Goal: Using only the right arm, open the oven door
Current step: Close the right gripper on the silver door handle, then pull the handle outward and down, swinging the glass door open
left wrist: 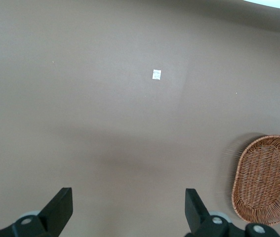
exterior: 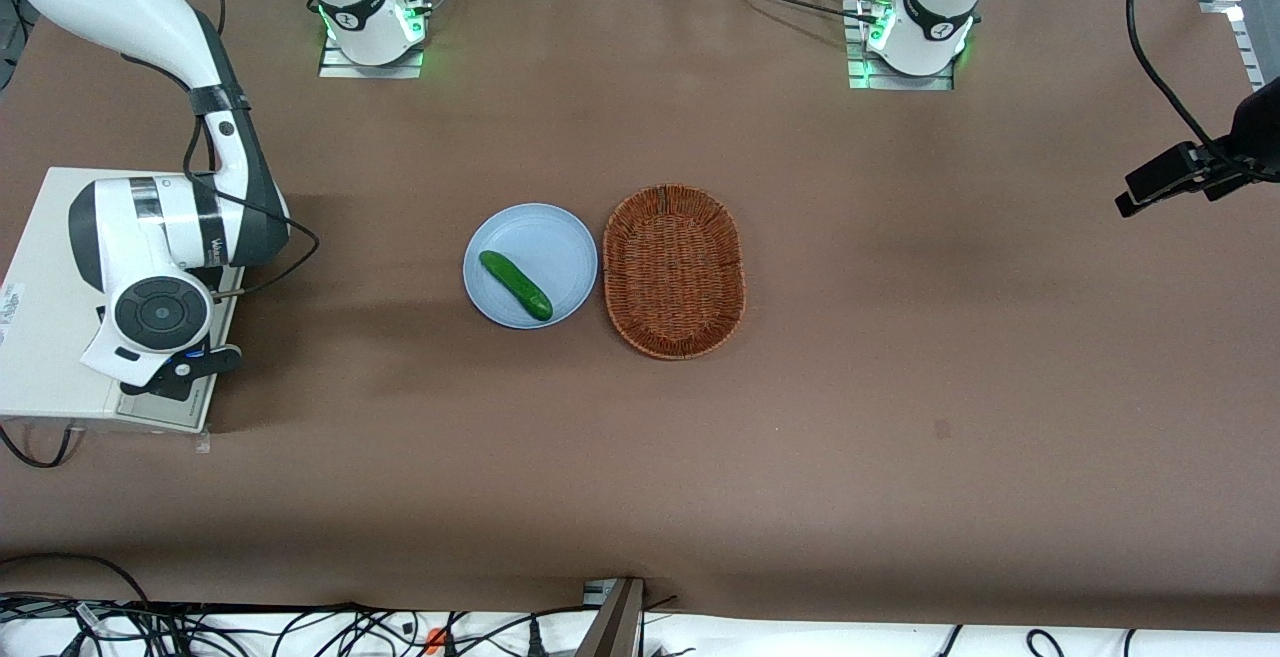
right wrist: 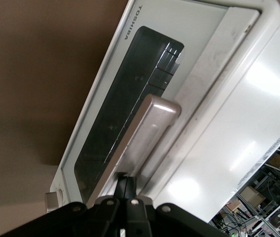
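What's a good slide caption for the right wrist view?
Gripper at the bar handle of the closed oven door on the oven.

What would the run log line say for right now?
oven door: closed | gripper: at bar handle | cucumber: on plate

Off-white oven (exterior: pixel 50 357), green cucumber (exterior: pixel 515 285), blue plate (exterior: pixel 560 237), brown woven basket (exterior: pixel 675 272).
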Controlling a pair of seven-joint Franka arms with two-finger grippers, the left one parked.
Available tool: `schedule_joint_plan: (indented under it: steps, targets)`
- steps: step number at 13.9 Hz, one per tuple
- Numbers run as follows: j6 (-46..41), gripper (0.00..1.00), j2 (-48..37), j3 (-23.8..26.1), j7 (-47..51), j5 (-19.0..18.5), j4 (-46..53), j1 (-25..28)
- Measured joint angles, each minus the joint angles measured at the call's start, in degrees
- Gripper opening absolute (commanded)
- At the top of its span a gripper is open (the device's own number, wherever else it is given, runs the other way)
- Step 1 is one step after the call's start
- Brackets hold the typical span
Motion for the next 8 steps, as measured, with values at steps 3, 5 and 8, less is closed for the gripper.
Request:
schedule_joint_plan:
  steps: [3,5,8]
  targets:
    - [0.00,0.00,0.07,0.01,0.01,0.00,0.00,0.15]
    - [-0.06,0.00,0.22,0.09,0.14,0.00,0.00,0.50]
    - [-0.07,0.00,0.51,0.45,0.69,0.15,0.00,1.21]
